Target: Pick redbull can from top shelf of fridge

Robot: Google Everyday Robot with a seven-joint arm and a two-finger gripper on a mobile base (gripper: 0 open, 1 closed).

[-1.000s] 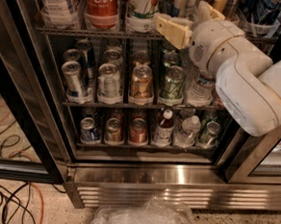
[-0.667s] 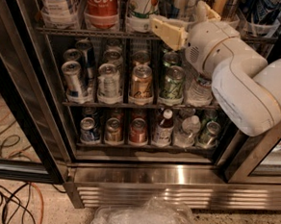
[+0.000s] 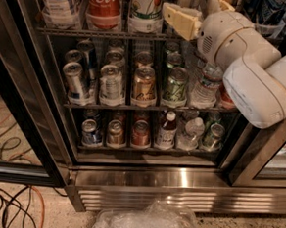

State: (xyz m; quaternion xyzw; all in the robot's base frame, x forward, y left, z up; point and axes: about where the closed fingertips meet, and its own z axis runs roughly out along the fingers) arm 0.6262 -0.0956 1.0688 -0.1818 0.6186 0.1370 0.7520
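— Fingers [image 3: 181, 21]?
— Spread apart, holding nothing. The gripper [image 3: 189, 5] is in front of the fridge's top surface [image 3: 89, 33], right of its middle, just right of the bottles [image 3: 104, 5].
— And the can?
— The can [image 3: 76, 81] stands upright at the front left corner of the middle surface [image 3: 148, 108], a level below the gripper and well apart from it. A gold can [image 3: 144, 86] and a green can [image 3: 176, 86] stand farther along that front edge. The arm [image 3: 254, 70] covers the right edge.
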